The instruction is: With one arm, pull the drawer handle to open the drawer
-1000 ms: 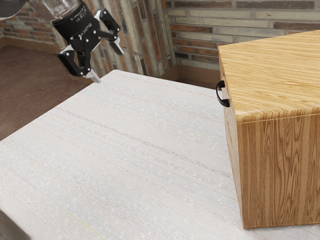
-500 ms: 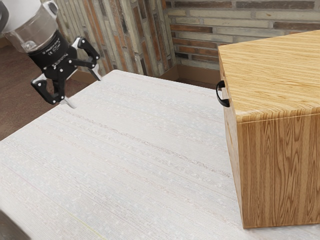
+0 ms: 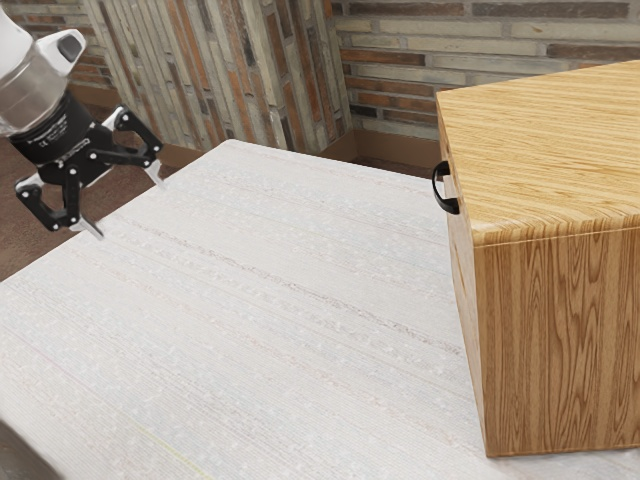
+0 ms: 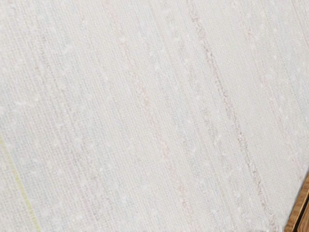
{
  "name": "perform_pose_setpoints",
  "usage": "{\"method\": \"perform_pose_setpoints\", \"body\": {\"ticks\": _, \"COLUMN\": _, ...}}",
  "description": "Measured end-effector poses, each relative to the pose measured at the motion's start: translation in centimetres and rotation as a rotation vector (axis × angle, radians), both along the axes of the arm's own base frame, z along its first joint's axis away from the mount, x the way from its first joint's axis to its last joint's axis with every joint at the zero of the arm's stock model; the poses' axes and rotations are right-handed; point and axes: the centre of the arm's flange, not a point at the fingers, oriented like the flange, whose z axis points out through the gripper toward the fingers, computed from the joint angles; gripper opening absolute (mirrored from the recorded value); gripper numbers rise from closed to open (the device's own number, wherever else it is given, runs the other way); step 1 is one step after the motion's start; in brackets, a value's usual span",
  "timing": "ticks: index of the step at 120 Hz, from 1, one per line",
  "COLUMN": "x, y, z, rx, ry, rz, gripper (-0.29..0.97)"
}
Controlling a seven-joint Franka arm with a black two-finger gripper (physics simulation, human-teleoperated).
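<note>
A wooden cabinet [image 3: 545,250] stands at the exterior view's right, with a small black loop handle [image 3: 443,188] on its face toward the arm. My black gripper [image 3: 122,203] hangs open at the exterior view's far left, above the table's left edge and far from the handle, with nothing between its fingers. A sliver of the wooden cabinet [image 4: 300,208] appears in a corner of the wrist view, beyond the white table [image 4: 145,116].
The white textured table [image 3: 260,320] stretches wide between my gripper and the cabinet. A brick wall [image 3: 400,60] stands behind, and brown floor [image 3: 50,180] lies past the table's left edge.
My gripper has moved down and toward the exterior view's left, away from the cabinet. It stays open. The cabinet and handle have not moved.
</note>
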Motion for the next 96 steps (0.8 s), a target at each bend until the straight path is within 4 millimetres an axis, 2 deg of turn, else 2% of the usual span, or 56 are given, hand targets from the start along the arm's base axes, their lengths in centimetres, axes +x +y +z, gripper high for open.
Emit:
{"method": "perform_pose_setpoints", "body": {"ticks": 12, "x": -0.5, "y": 3.5, "z": -1.0, "rx": -0.094, "ry": -0.001, "rz": -0.101, "gripper": 0.65}}
{"method": "perform_pose_setpoints", "body": {"ticks": 24, "x": 0.4, "y": 4.5, "z": -2.0, "rx": -0.090, "ry": -0.018, "rz": -0.184, "gripper": 0.64}}
{"method": "perform_pose_setpoints", "body": {"ticks": 53, "x": 4.4, "y": 0.4, "z": -3.3, "rx": -0.056, "ry": -0.137, "rz": -0.339, "gripper": 0.58}}
{"method": "perform_pose_setpoints", "body": {"ticks": 65, "x": 5.6, "y": -1.2, "z": -3.0, "rx": -0.077, "ry": -0.206, "rz": -0.380, "gripper": 0.55}}
{"method": "perform_pose_setpoints", "body": {"ticks": 73, "x": 6.0, "y": -1.9, "z": -2.8, "rx": -0.094, "ry": -0.249, "rz": -0.400, "gripper": 0.54}}
{"method": "perform_pose_setpoints", "body": {"ticks": 96, "x": 9.0, "y": -3.4, "z": -4.6, "rx": -0.137, "ry": -0.300, "rz": -0.420, "gripper": 0.51}}
